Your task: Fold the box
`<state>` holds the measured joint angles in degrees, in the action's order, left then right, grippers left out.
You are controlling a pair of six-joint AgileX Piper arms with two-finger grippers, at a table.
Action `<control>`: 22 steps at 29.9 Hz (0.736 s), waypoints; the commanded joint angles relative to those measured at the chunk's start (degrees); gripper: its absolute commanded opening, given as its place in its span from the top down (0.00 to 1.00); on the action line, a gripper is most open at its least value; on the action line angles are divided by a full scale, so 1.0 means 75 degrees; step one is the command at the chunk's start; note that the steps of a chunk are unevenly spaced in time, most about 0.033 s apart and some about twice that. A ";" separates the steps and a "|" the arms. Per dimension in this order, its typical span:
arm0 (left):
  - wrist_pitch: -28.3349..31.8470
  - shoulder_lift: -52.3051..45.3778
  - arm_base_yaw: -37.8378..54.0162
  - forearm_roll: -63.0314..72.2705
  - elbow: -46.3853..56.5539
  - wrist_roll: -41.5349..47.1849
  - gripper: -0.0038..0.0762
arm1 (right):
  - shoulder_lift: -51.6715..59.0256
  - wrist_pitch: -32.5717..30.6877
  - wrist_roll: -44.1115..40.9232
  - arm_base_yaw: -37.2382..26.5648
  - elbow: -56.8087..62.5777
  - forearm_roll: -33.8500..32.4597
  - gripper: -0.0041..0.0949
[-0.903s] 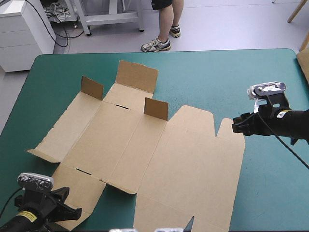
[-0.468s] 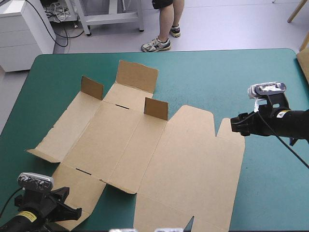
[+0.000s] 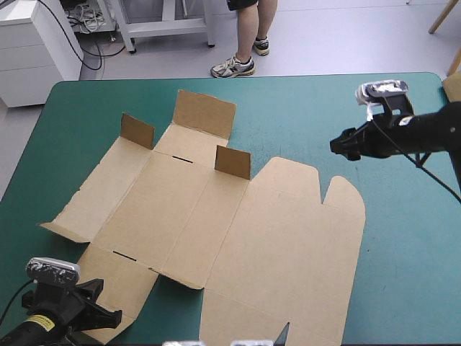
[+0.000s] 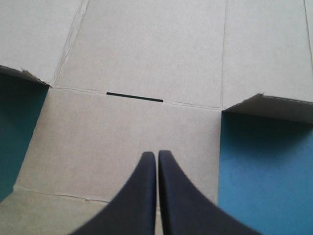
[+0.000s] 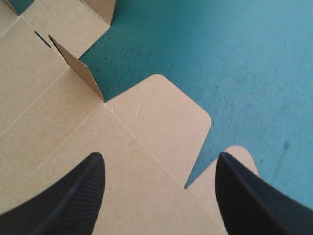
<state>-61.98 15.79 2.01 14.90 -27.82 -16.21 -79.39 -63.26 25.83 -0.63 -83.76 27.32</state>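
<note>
my left gripper [image 4: 156,155] sits at the table's near left corner, its two black fingers [image 4: 139,196] pressed together into one point with nothing between them. the box [image 3: 216,216] lies under and ahead of them. the tips are over its near left flap, and just ahead of them one dark slot [image 4: 134,97] is cut along the crease. i cannot tell whether the tips touch the board. on either side of that flap the teal-green cover [image 3: 324,101] shows.

there is one box, a single brown sheet spread open across the left and middle of the table, mostly flat. i count three raised flaps along its far side: a small flap [image 3: 137,130] at the left, a wide flap [image 3: 205,113] next to it, and another small flap [image 3: 233,162] toward the middle. i count two slots, the one by my left gripper and a second slot [image 3: 181,159] at the foot of the wide flap. at the sheet's far right edge are two rounded tabs, a large tab [image 3: 292,176] and a smaller tab [image 3: 347,196], lying flat with a notch between them.

my right gripper [image 3: 337,146] hangs above bare cover just beyond those tabs, apart from the board. its two fingers [image 5: 73,196] are spread wide and hold nothing. seen along them, the notch between the two tabs lies between the fingers.
</note>
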 commanded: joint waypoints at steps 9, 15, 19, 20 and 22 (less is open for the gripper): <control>0.0375 0.0067 -0.0038 0.0144 -0.0176 0.0044 0.96 | -0.2338 -0.0102 -0.0037 0.1888 -0.3103 -0.0803 0.35; 0.0375 0.0067 -0.0038 0.0144 -0.0176 0.0044 0.96 | -0.3341 -0.0102 0.0597 0.2549 -0.3987 -0.0866 0.35; 0.0375 0.0067 -0.0038 0.0144 -0.0176 0.0044 0.96 | -0.3833 -0.0087 0.1313 0.2868 -0.4171 -0.0866 0.35; 0.0375 0.0067 -0.0038 0.0144 -0.0176 0.0044 0.96 | -0.3927 -0.0101 0.1515 0.2931 -0.4171 -0.0866 0.35; 0.0375 0.0067 -0.0038 0.0144 -0.0176 0.0044 0.96 | -0.4122 -0.0101 0.1833 0.3079 -0.4171 -0.0866 0.35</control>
<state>-61.98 15.79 2.01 14.90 -27.82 -16.21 -111.62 -65.60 35.41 21.26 -112.99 19.81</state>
